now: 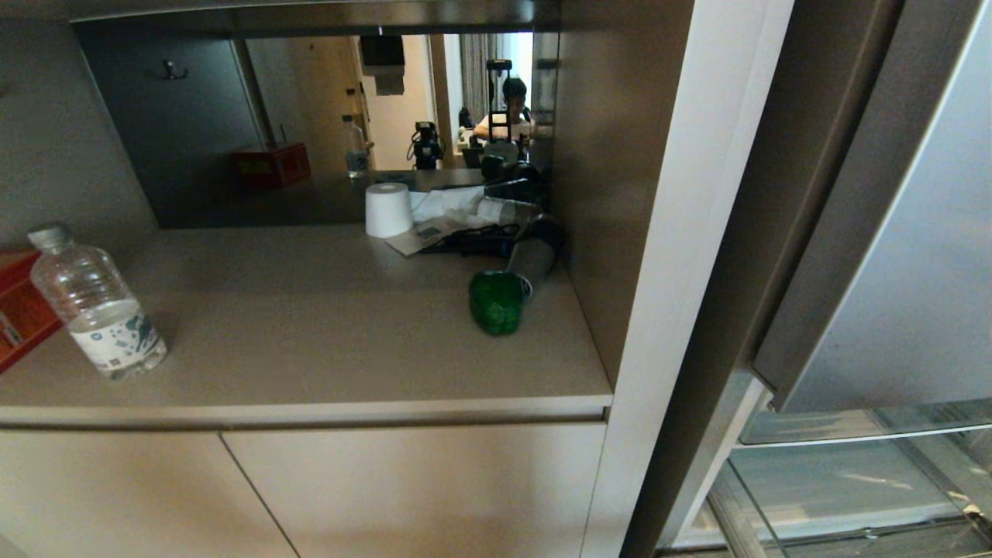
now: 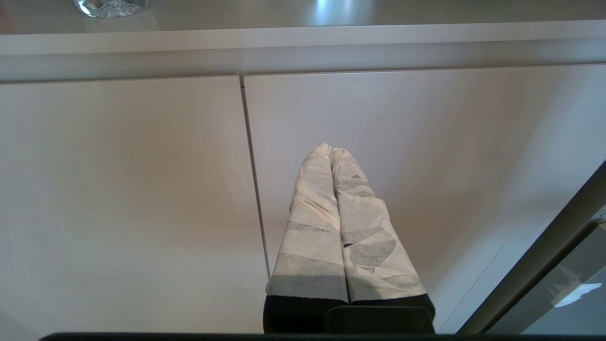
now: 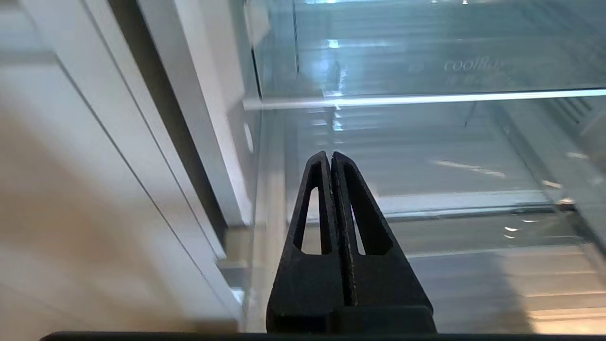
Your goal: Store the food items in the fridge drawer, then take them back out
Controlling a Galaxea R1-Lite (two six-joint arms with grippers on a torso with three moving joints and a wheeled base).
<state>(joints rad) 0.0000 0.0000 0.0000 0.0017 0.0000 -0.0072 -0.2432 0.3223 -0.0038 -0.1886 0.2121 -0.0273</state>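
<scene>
A glossy green bell pepper point(image 1: 496, 302) lies on the beige counter point(image 1: 310, 341), close to the right wall of the niche. At the lower right of the head view the fridge drawer point(image 1: 845, 473) stands open and shows its clear glass panels. In the right wrist view my right gripper point(image 3: 331, 154) is shut and empty, its black fingers pointing at the drawer's glass point(image 3: 426, 142). My left gripper point(image 2: 330, 148), its fingers wrapped in white tape, is shut and empty, pointing at the cabinet doors point(image 2: 142, 189) under the counter. Neither gripper appears in the head view.
Just behind the pepper lies a grey-black hair dryer point(image 1: 535, 252), with a white paper roll point(image 1: 388, 209) further back. A water bottle point(image 1: 97, 306) and a red box point(image 1: 19, 310) stand at the counter's left. The tall fridge door point(image 1: 914, 232) rises at right.
</scene>
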